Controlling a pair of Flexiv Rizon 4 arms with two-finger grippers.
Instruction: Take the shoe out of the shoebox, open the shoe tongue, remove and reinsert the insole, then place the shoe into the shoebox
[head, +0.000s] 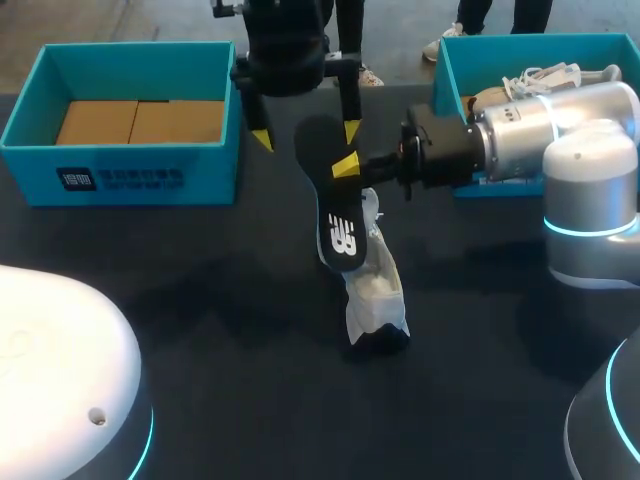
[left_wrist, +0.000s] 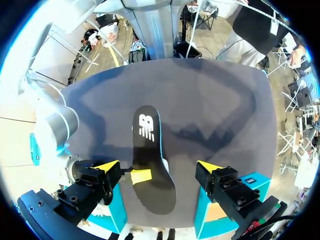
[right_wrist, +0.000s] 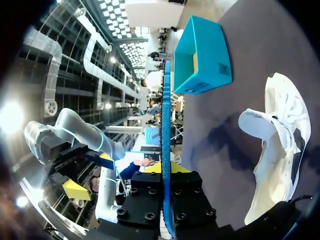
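Now the right hand (head: 345, 165) pinches the black insole (head: 335, 215) by its edge and holds it up over the white shoe (head: 375, 295). The shoe lies in the middle of the dark counter (head: 200, 300). The left hand (head: 307, 135) hangs wide open at the far side, holding nothing. The pinch is small, so the insole could slip or twist. Nothing holds the shoe, so a push might slide it away.

Silver right arm (head: 545, 125), cyan light ring (head: 590, 228) glows round its joint. Left gripper (left_wrist: 157, 166) shows black screw-studded blocks, yellow tips.
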